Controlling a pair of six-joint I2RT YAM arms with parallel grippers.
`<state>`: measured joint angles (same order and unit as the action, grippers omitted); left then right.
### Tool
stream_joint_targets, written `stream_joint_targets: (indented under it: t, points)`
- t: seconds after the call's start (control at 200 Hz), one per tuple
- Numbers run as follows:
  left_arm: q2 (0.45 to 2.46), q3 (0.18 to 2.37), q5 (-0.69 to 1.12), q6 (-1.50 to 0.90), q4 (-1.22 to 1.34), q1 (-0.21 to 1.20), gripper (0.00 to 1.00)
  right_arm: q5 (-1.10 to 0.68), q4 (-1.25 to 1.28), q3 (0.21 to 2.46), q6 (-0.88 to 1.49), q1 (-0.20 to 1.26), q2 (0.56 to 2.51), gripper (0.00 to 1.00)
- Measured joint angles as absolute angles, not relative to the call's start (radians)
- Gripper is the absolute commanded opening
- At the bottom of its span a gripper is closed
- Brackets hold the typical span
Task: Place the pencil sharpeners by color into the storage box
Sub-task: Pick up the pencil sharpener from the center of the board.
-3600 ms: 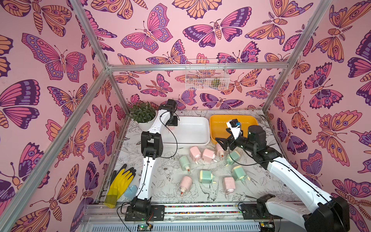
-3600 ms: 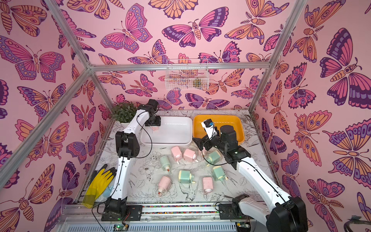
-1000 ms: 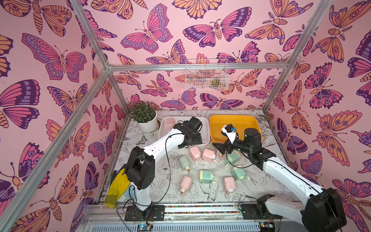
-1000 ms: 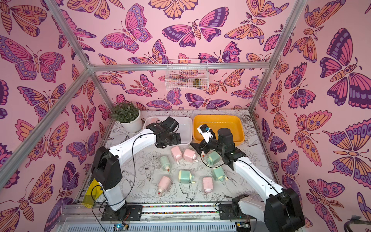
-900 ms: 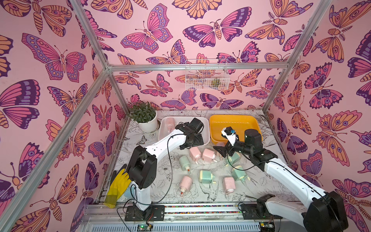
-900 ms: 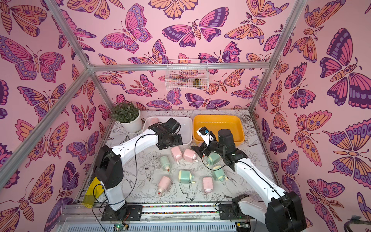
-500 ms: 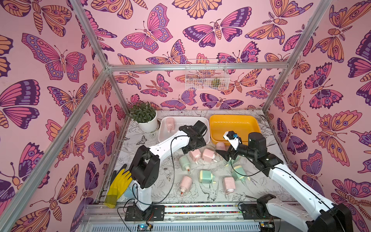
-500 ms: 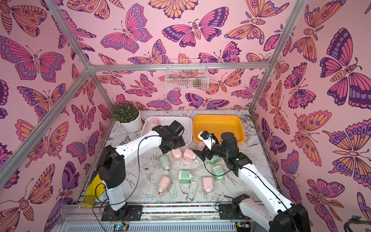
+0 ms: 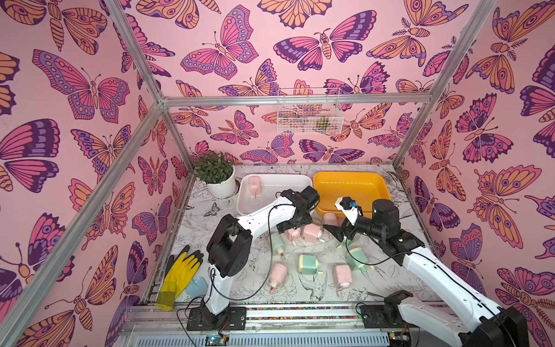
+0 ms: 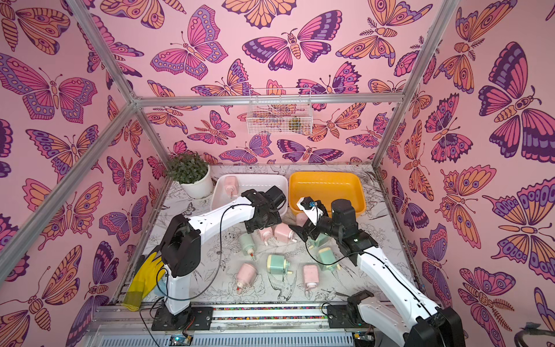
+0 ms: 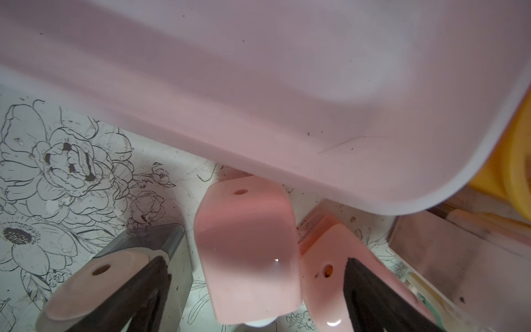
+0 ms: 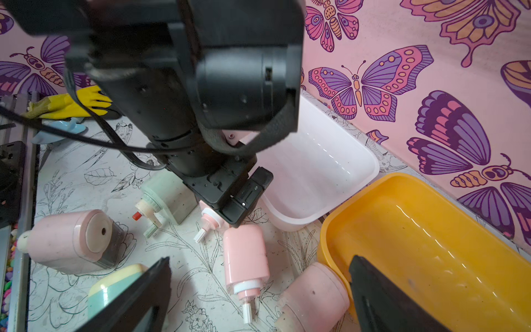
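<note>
The left gripper hangs with its jaws spread wide, gripping nothing. A pink sharpener lies on the table straight below, between its fingers and just in front of the white tray. Its long axis runs out from the tray wall, crank end pointing away — crosswise to the jaw gap. The right gripper, likewise wide and empty, hovers farther off by the orange bin.
</note>
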<state>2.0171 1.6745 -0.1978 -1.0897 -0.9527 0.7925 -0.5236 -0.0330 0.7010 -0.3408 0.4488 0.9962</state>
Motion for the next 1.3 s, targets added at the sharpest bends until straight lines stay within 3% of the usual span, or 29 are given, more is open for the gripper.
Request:
stream_joint_targets:
  t: [0.466,1.061,1.237,1.302]
  points:
    - [2.089,1.681,-0.232,-1.119,-0.970,0.793,0.86,-0.516,-0.025,0.700,-0.338,0.449,0.986,0.99]
    - [2.089,1.679,-0.247,-1.109,-0.966,0.811,0.57,-0.502,-0.010,0.693,-0.334,0.449,0.986,0.99]
    - [2.089,1.679,-0.248,-1.102,-0.966,0.812,0.56,-0.498,-0.003,0.690,-0.334,0.449,0.988,0.99]
    - [2.089,1.679,-0.248,-1.101,-0.966,0.812,0.51,-0.495,-0.004,0.690,-0.334,0.449,0.988,0.99]
